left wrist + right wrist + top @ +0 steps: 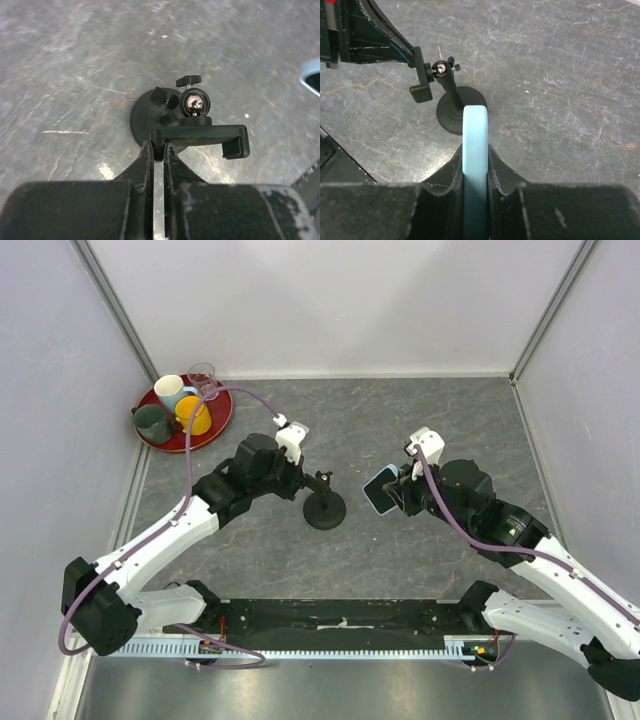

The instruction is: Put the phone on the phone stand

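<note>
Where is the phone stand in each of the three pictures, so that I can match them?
Top view: the phone stand is near the picture's centre.
Left wrist: centre, cradle clamped by the left gripper.
Right wrist: upper left of centre.
Shared landmark: the phone, whose light blue edge shows in all three.

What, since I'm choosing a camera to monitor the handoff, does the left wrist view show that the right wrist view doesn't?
Only left wrist: exactly where the left gripper pinches the cradle of the phone stand. Only right wrist: the right gripper shut on the phone, seen edge-on, plus the stand's upright stem. Both: the stand, its ball joint, part of the phone, the grey table.
</note>
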`<action>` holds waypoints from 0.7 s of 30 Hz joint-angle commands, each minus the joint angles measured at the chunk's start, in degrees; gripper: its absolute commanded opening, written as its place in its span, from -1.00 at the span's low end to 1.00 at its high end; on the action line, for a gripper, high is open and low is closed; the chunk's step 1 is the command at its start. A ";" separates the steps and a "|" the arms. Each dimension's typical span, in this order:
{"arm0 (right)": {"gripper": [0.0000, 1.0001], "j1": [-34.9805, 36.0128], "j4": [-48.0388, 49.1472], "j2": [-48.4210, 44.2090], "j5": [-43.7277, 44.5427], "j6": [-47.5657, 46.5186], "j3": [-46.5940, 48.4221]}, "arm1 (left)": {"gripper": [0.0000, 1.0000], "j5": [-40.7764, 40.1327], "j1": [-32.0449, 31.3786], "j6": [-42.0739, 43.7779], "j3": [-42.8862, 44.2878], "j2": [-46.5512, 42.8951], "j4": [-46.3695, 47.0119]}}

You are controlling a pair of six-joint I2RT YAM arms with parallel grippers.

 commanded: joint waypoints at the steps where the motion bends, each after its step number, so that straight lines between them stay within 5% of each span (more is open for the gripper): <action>1: -1.00 0.10 0.37 1.88 -3.78 -1.91 4.78 | -0.96 15.36 -0.17 7.61 2.44 -1.88 -0.01; 16: -1.00 0.19 2.48 11.20 -16.72 -5.17 11.90 | -0.95 20.38 -0.17 10.96 -0.55 -4.16 0.69; 21: -1.00 0.19 3.44 10.50 -17.77 -4.29 11.38 | -0.79 18.71 -0.26 9.91 -1.26 -4.60 0.51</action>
